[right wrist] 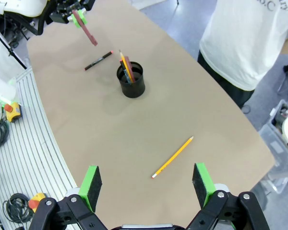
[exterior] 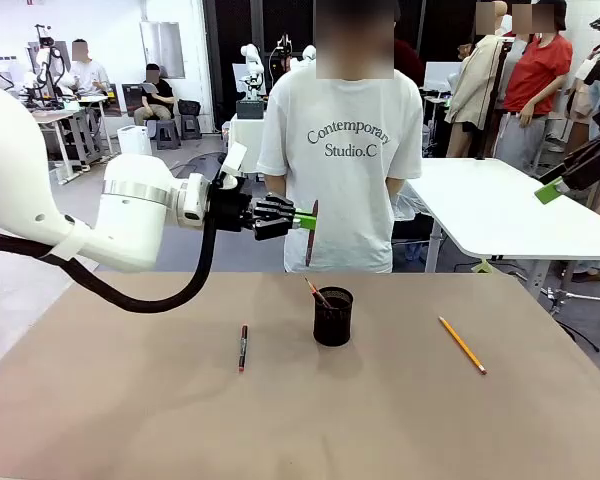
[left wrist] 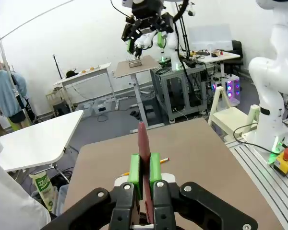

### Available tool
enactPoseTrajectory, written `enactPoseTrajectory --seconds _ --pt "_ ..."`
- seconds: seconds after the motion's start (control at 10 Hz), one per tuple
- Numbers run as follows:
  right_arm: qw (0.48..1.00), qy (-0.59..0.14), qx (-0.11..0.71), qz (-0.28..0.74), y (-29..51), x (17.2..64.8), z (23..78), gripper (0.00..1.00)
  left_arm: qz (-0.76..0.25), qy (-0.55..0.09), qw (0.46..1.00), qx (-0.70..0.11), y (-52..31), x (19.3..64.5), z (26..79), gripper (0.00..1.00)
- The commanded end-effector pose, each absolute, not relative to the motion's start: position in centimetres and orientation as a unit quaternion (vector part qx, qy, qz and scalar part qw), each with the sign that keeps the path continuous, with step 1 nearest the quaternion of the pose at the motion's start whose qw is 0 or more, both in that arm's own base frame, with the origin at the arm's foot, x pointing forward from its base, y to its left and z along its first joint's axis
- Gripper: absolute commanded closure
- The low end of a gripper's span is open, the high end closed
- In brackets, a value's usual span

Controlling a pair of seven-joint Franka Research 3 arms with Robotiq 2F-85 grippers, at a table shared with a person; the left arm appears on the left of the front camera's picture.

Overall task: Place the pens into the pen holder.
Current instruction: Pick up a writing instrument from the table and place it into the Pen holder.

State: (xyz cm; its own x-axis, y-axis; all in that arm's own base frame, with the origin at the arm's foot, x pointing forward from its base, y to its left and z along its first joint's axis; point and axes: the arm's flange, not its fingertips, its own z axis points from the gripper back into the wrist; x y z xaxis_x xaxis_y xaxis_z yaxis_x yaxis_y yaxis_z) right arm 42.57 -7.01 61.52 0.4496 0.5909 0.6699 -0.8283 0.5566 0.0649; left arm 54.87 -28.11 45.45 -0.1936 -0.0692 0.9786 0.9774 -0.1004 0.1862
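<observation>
Left claw [exterior: 305, 221] is clamping the brownish-red pen [exterior: 311, 232], holding it near upright in the air, above and slightly left of the pen holder [exterior: 332, 318]. Pen holder is standing mid-worktop [exterior: 130, 400], with a few sticks leaning inside it. Dark pen with red ends [exterior: 243, 347] is lying flat left of the pen holder, well apart. Yellow-orange pencil [exterior: 462, 345] is lying flat right of the pen holder, also well apart. Right claw [right wrist: 148, 184] is hanging high over the worktop on the pencil's side of the pen holder, fingers spread wide, gripping nothing. Person [exterior: 345, 150] is standing behind the pen holder at the far edge.
</observation>
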Motion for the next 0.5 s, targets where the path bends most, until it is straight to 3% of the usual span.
enactPoseTrajectory --seconds 0.0,0.4 --pt "0.827 -0.307 0.198 0.426 -6.9 42.6 61.7 0.0 -0.556 -0.511 0.457 -0.469 -30.2 56.6 44.2 1.0" --pt "0.827 -0.307 0.198 0.426 -6.9 42.6 61.7 0.0 -0.564 -0.499 0.449 -0.481 -33.0 59.4 40.6 1.0"
